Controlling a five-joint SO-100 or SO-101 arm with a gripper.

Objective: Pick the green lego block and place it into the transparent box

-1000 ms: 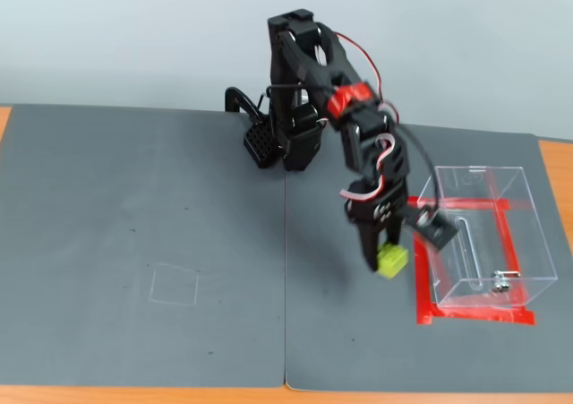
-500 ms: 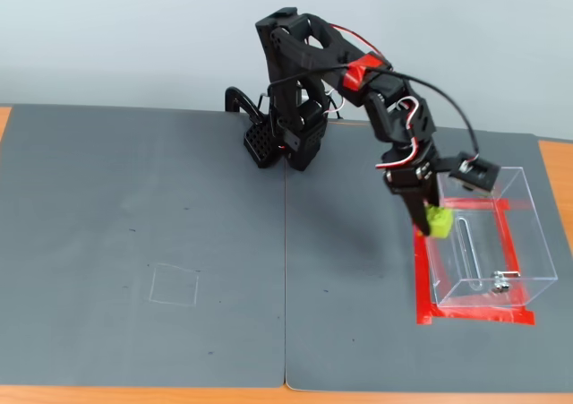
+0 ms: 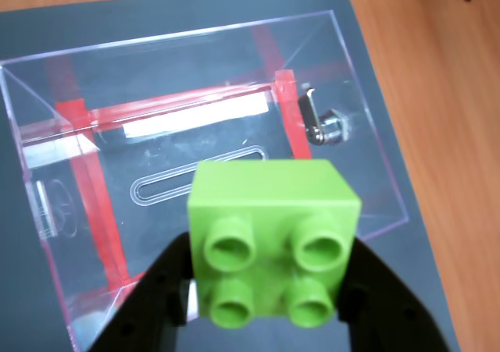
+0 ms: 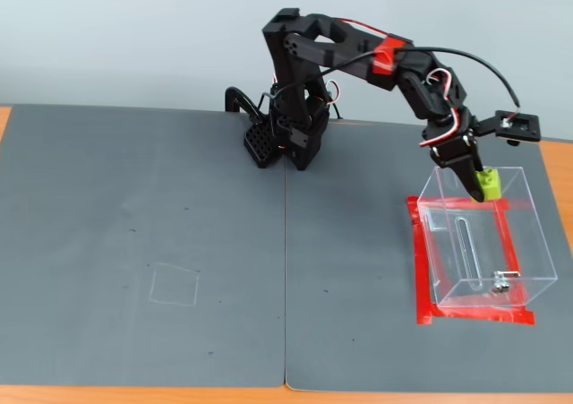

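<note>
Grey mat (image 4: 179, 198), gripper (image 3: 269, 289) clamping green lego block (image 3: 273, 235), above transparent box (image 4: 483, 243)

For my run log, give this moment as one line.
gripper: shut on green block | block: held over clear box | release: not yet

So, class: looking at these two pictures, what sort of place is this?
Probably a hobby or lab robot test bench, not a home or factory. A small black arm stands on grey mats over a wooden table, and red tape marks where the clear box sits.
</note>
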